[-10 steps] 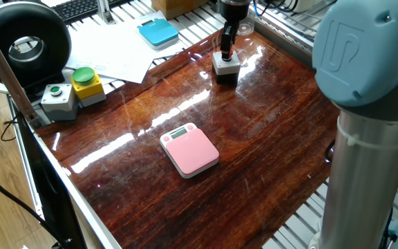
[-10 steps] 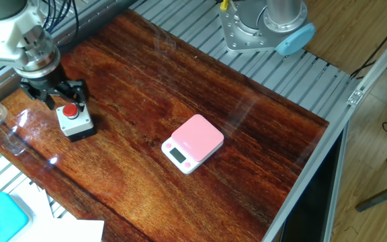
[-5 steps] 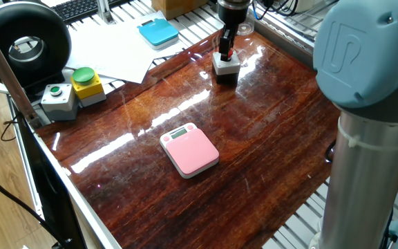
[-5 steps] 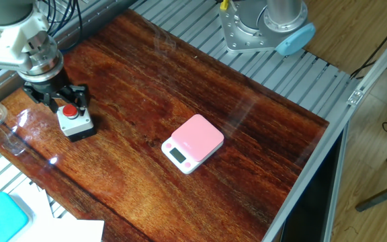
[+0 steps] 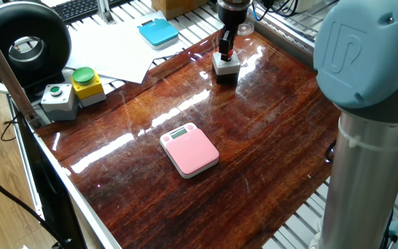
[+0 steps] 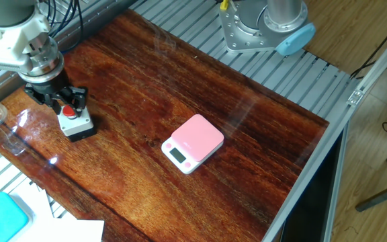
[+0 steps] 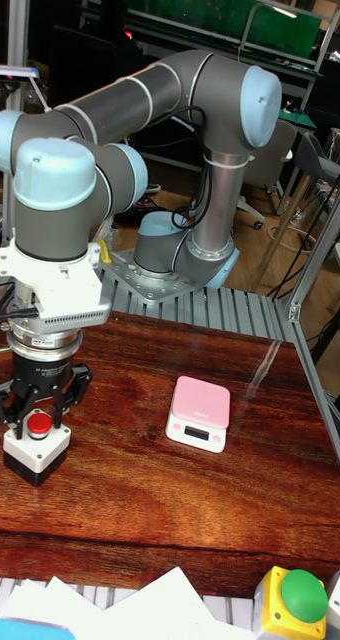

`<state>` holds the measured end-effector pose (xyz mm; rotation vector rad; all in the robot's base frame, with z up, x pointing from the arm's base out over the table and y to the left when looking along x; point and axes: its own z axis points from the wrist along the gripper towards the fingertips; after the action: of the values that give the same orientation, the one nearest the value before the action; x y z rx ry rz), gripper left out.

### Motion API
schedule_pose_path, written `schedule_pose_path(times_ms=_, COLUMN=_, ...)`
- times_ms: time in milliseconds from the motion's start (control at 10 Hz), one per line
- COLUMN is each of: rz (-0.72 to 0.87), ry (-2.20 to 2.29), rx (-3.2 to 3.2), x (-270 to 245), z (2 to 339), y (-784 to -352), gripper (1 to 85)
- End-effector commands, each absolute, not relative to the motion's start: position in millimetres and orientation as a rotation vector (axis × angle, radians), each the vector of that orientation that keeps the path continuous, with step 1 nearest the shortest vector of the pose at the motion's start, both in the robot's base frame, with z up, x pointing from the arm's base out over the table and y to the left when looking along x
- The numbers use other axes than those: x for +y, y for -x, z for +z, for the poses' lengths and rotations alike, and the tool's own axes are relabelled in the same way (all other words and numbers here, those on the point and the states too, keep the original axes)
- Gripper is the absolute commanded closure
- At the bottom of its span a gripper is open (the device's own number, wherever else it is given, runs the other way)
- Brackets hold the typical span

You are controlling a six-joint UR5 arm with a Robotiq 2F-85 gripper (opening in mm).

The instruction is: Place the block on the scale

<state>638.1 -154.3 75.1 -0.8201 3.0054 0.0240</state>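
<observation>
In the tall fixed view, the nearest things are a yellow box with a green button and loose sheets of paper at the counter's front edge. Further in, on the dark wooden counter, sits the pink scale, flat, display edge facing forward, nothing on it. Well to its left stands the block, upright on the counter near that end, red button on top.

The pincer hangs directly over the block, its fingers spread and reaching down on either side of the button and the top of the grey body. From the other fixed view the fingers look close to the housing, but whether they touch it cannot be told; they do not look pressed together. The block appears to rest on the counter, not lifted.

The step in hand seems to be closing for the grasp. The risks, as a judgement: the fingers sit high on the block (near the button rather than low on the body), so a shallow pinch could let it tilt or slip on lift. Closing off-centre could nudge it across the glossy wood. The scale is small and well apart, so a swinging or tilted block could land on its edge and tip off.
</observation>
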Motion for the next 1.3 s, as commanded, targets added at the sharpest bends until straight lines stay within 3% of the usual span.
schedule_pose_path(times_ms=0, rz=0.008, ry=0.789, rx=3.007, x=-157, z=77, y=-640, gripper=42.0)
schedule_pose_path(times_ms=400, rz=-0.007, ry=0.750, rx=3.006, x=-158, z=78, y=-643, gripper=56.3)
schedule_pose_path(times_ms=900, rz=-0.075, ry=0.599, rx=3.041, x=-158, z=95, y=-644, gripper=83.3)
schedule_pose_path(times_ms=1200, rz=-0.091, ry=0.544, rx=3.078, x=-147, z=118, y=-636, gripper=84.7)
